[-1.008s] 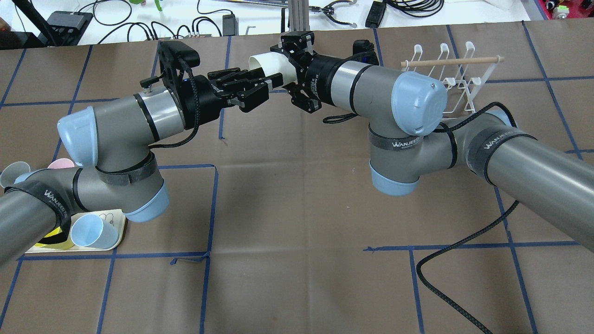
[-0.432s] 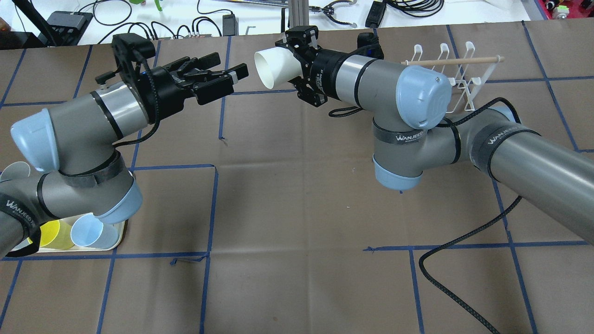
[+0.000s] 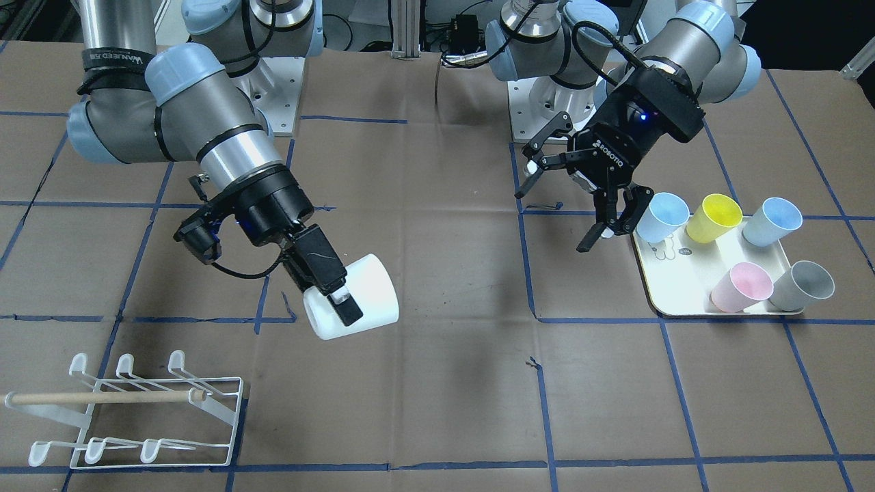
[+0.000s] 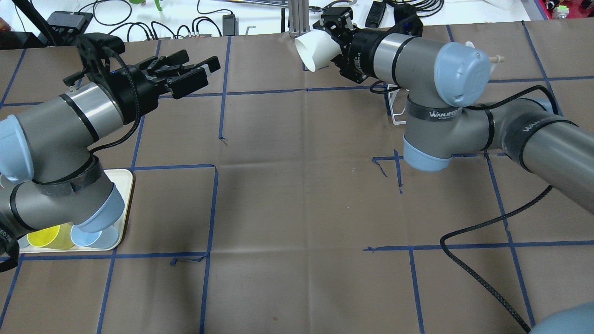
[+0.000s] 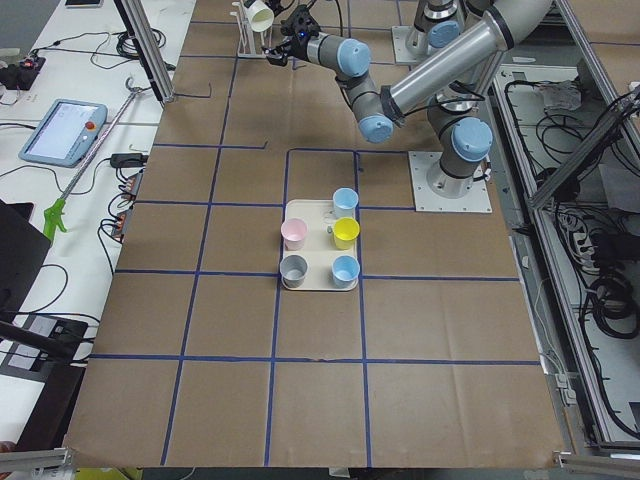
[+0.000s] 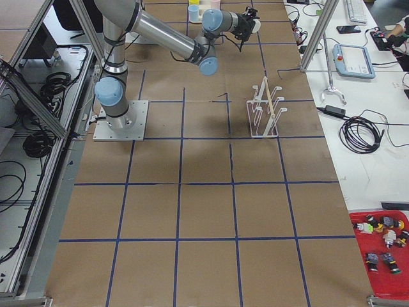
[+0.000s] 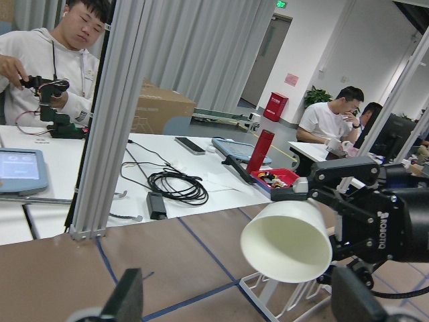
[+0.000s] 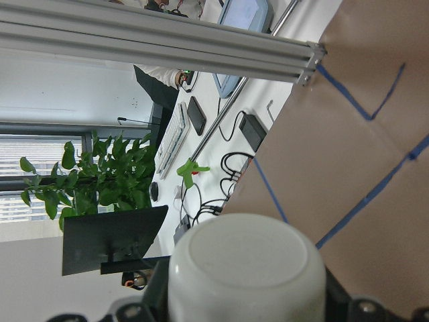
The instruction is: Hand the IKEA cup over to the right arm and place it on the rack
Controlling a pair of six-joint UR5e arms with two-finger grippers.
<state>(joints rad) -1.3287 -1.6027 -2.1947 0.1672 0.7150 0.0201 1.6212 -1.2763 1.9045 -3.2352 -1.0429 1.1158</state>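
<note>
Front-facing exterior view puts the cup (image 3: 366, 290) on its side in the right claw (image 3: 338, 299), held off the table (image 3: 444, 383). The jaws are closed on the cup's wall near the base, with one finger (image 3: 347, 309) lying along the outside. The right wrist camera looks straight onto the base sitting between the fingers, so the mouth points away from the wrist. That hold suits what is left to do. With the claw at the closed end, the open mouth is free to go over a prong.

Out past that mouth and well apart from it, the left claw (image 3: 550, 223) hangs with its fingers spread wide and nothing between them. Its wrist camera looks into the cup's mouth from a distance. Judged from this, the handover is done and the left claw is out of the way.

On the right claw's other side, away from the left claw, the rack (image 3: 102, 396) sits on the table, well apart from the cup and lower. The carry to it is the step in hand, and the cup will likely need tilting to meet an upturned prong.

A tray (image 3: 683, 287) of coloured cups (image 3: 738, 285) lies near the left claw.
</note>
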